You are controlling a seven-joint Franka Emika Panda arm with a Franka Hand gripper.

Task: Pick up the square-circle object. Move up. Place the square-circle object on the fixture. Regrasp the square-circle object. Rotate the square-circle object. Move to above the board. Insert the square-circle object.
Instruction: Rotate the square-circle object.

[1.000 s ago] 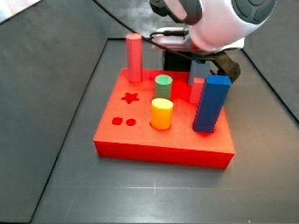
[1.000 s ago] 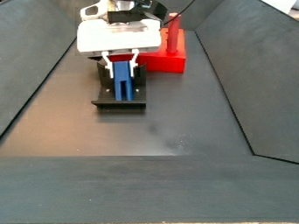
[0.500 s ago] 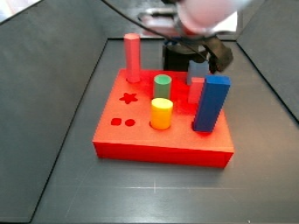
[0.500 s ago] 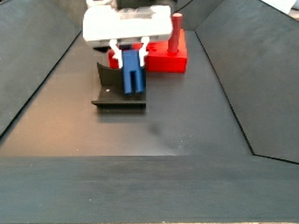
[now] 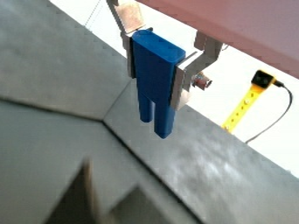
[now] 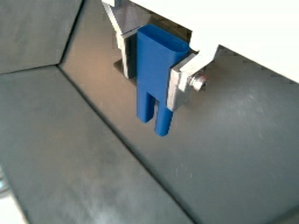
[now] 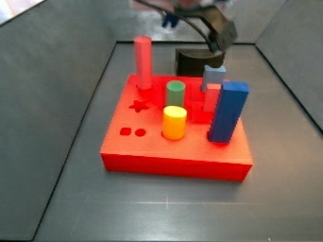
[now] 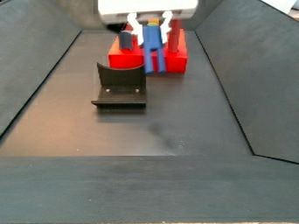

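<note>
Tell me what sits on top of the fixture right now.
Nothing: the fixture shows a bare notch. The square-circle object hangs clamped in the gripper, raised behind it.

no text, label or number can be read anywhere. the gripper point(image 6: 153, 68) carries no legible marking. neither does the board point(image 7: 177, 142).

We see our gripper point(image 8: 152, 29) hanging high at the far end of the enclosure, its white body cut off by the frame edge in a side view. In both wrist views the silver fingers point(image 5: 194, 72) point downward, jaws closed on the square-circle object point(image 6: 158, 77), which sticks out well beyond the fingertips.
</note>
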